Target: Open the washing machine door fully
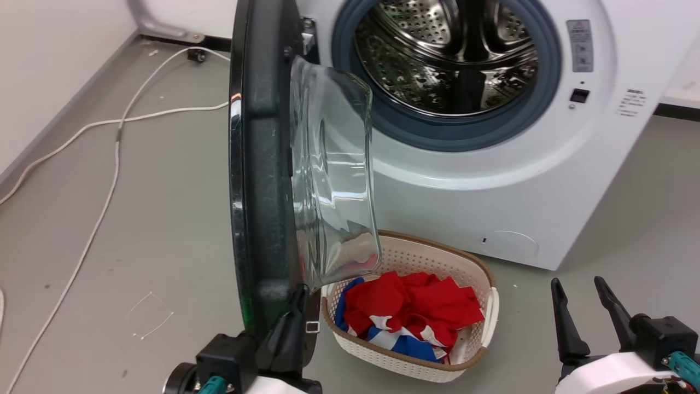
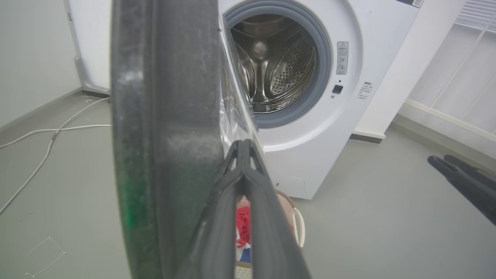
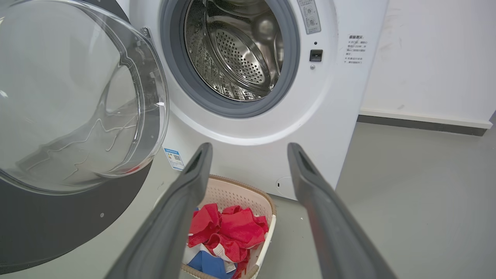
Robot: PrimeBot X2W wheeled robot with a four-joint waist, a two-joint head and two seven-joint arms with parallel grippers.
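A white cable (image 1: 164, 112) trails over the grey floor at the left. The door (image 1: 262, 180) stands edge-on, roughly square to the machine (image 1: 492, 219) and hinged at its far left. It is a glossy black disc with a bulging clear glass bowl (image 1: 333, 164). The left hand (image 1: 295, 306) has its fingers pressed together and lies against the near edge of the door's inner face, grasping nothing. I judge the door about half open, so the next move is to push it further left and back. To the right sits a cream perforated basket (image 1: 394, 364) of red and blue cloth, near the door's foot. Beyond it are the grey rubber ring (image 1: 437, 139) and the perforated steel drum (image 1: 448, 54). The right hand (image 1: 577, 284) hovers at the near right, fingers apart and empty.
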